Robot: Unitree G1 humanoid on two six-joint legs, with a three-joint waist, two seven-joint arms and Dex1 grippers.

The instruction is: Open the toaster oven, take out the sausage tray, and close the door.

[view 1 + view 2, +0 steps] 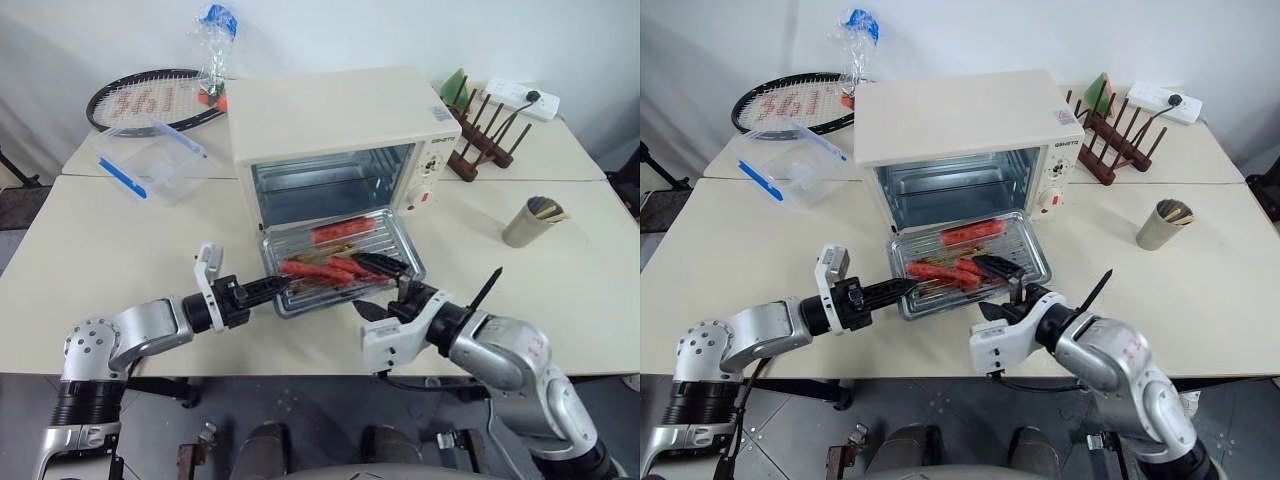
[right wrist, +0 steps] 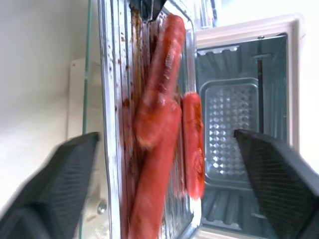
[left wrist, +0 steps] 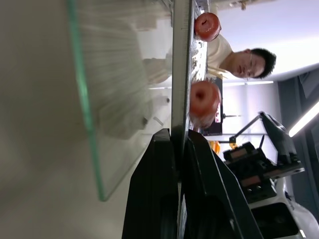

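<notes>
Along the near edge of the counter (image 1: 100, 240), both arms reach inward, nearly level. From the left, the left end effector (image 1: 275, 288) pinches the left rim of the sausage tray (image 1: 400, 245), fingers pressed together on the metal. At the tray's near right corner, the right end effector (image 1: 395, 285) stands spread wide. Silvery and grease-streaked, the tray carries three red-orange sausages (image 1: 320, 270) and is held just above the lowered door (image 1: 902, 305) before the toaster oven (image 1: 330, 110). Bare counter lies to both sides.

Cream-white toaster oven (image 1: 330, 115) stands open; glass door (image 2: 92, 74) lies flat; silvery sausage tray (image 1: 395, 240) is held just above it.
</notes>
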